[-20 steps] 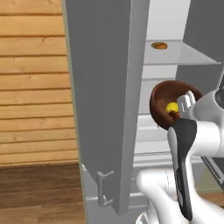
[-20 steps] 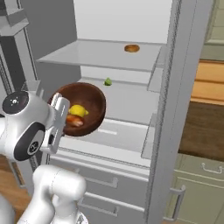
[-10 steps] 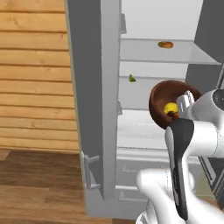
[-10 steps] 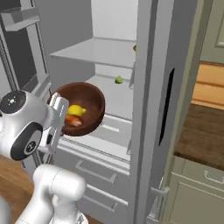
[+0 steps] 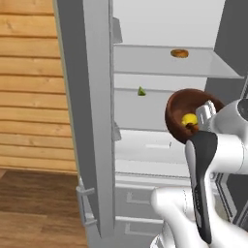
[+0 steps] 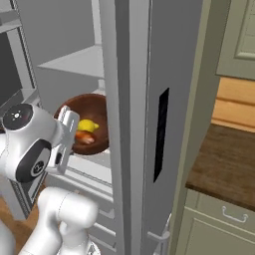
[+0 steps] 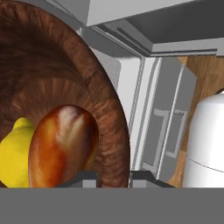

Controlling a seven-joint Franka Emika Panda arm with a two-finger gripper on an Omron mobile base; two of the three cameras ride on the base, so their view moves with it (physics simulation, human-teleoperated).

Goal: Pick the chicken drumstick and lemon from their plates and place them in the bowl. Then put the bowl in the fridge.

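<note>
My gripper (image 7: 113,177) is shut on the near wall of the dark wooden bowl (image 7: 57,83), with the rim pinched between its fingertips. Inside the bowl lie the golden-brown chicken drumstick (image 7: 63,144) and the yellow lemon (image 7: 13,157). The bowl (image 5: 191,114) hangs in the air in front of the open grey fridge (image 5: 160,63), level with its lower shelf, with the lemon (image 5: 188,119) showing inside it. From the right, the gripper (image 6: 69,124) holds the bowl (image 6: 92,109) with the lemon (image 6: 86,125) and drumstick (image 6: 85,138) in it. The plates are out of view.
A flat orange-brown food item (image 5: 179,53) sits on the upper glass shelf, and a small green item (image 5: 141,91) on the shelf below. One open fridge door (image 5: 89,121) stands to the left, the other (image 6: 134,99) close on the right. Pale green cabinets (image 6: 214,229) and a wooden counter (image 6: 229,169) lie beyond.
The whole picture has shifted, so the base has driven; the fridge now looms closer. The bowl stays in the same grip with both foods inside.
</note>
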